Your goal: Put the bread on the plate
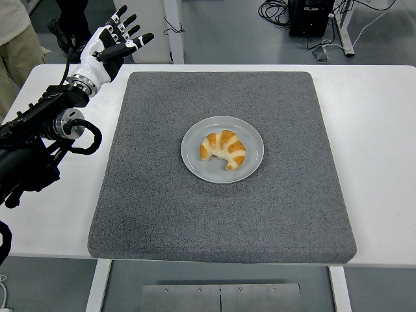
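Golden-brown and glossy on the ridges, paler cream in the creases, the bread [223, 149] is a curved croissant shape, lying right on the plate [252, 166], about in its middle. That plate is round, smooth and pale grey-blue with a shallow rim, and it sits near the centre of a big square grey mat [221, 221]. The mat looks like coarse felt or foam, speckled and fuzzy, with rounded corners and a thick edge you can see along the front.

Under the mat is the white desk [380, 162], flat and plain, with bare strips left and right of the mat. Below the near edge you can see white legs and a metal panel with small screws.

The left robot hand [114, 41] is up at the far left corner, over the desk's back edge, well apart from the plate. It's white with black joints, fingers fanned out and holding nothing. Behind it the arm [39, 140] is black, chunky and mechanical, with a looped black cable and a silver round joint.

Room-wise: grey smooth floor beyond the desk, a black box with a tangle of cables at the top right, white furniture legs near it, and a person's trouser leg [16, 49] in beige at the top left corner.
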